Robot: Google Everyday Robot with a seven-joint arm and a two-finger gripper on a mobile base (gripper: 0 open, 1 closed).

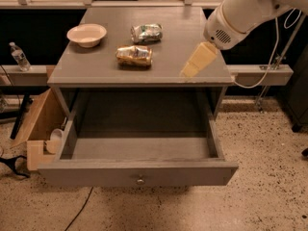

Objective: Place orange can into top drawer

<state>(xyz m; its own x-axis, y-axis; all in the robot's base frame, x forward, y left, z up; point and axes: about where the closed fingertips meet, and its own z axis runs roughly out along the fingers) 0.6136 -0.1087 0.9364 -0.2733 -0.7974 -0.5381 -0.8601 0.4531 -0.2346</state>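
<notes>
Cabinet top [192, 28], centre frame: bowl [86, 34] at its upper left, second can [146, 32] just behind orange can [134, 56]. Gripper [190, 69] over the top's right front corner, right of orange can, apart. Top drawer [139, 173] open below, lower centre. Cardboard box [41, 124] left of drawer; bottle [19, 57] far left.

No legible text, even on gripper [197, 61] over tabletop [91, 64]

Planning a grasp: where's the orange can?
The orange can lies on the table, in front of the green can; the gripper hovers to its right.
</notes>
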